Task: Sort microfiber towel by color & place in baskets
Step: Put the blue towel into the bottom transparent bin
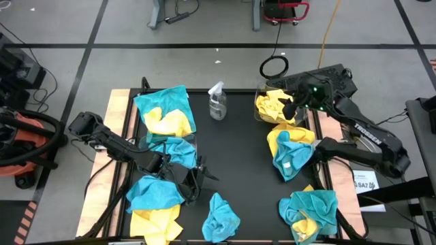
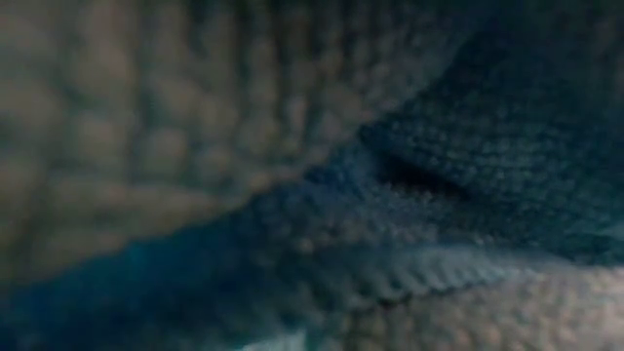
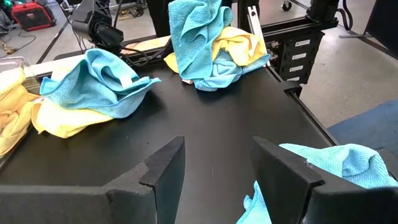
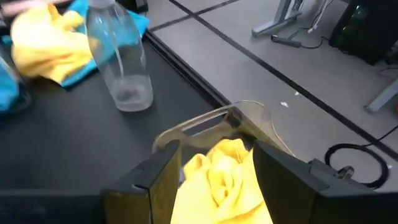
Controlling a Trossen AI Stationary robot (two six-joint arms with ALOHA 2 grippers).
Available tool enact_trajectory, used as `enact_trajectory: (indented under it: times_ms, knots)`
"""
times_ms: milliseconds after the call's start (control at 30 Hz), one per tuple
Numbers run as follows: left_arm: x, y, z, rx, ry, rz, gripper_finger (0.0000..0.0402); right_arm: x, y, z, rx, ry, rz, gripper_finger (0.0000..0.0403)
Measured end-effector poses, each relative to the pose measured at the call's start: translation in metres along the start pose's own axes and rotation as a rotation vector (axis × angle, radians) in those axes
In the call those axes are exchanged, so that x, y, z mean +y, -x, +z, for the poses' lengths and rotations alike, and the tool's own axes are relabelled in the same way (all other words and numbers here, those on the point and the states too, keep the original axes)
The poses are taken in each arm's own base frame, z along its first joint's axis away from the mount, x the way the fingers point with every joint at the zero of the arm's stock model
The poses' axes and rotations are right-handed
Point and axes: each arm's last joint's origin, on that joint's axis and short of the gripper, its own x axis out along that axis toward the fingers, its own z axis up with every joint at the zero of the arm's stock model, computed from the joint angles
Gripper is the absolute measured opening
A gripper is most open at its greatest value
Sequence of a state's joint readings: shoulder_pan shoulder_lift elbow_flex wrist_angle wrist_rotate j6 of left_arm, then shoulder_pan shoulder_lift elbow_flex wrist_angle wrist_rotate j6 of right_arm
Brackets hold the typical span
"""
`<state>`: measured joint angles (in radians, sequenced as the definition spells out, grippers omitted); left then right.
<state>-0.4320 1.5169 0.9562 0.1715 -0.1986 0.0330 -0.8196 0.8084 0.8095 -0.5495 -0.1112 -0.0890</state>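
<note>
Over the table's far right corner your right gripper (image 4: 211,171) hangs above the basket (image 4: 249,118), jaws parted astride a yellow towel (image 4: 217,180); grip unclear; lifting could drag it out.

Black table (image 1: 238,146) with wood side edges. Clear spray bottle (image 1: 217,102) upper centre. Yellow and teal towel piles (image 1: 163,112) down left and right sides, teal towel (image 1: 221,218) bottom centre. Clear basket (image 1: 272,107) upper right holding yellow cloth.

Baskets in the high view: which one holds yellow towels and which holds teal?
The basket on the table's right side, under the right tool, holds yellow towels. The basket on the left side holds teal ones.
</note>
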Motion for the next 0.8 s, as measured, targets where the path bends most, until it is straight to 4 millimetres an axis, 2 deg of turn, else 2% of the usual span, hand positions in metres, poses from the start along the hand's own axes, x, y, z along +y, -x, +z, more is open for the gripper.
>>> enact_trajectory:
  times_ms: [167,467,800]
  knots:
    - [0.000,0.000,0.000,0.000,0.000,0.000,0.0190,0.006,0.007,-0.002,0.000,-0.068,0.062,0.0194]
    - [0.000,0.000,0.001,-0.006,0.001,0.000,0.0190,0.023,0.013,-0.001,-0.027,-0.026,0.313,0.0194]
    - [0.000,0.000,0.001,-0.006,0.001,0.000,0.0190,0.043,0.016,-0.001,-0.027,0.039,0.431,0.0194]
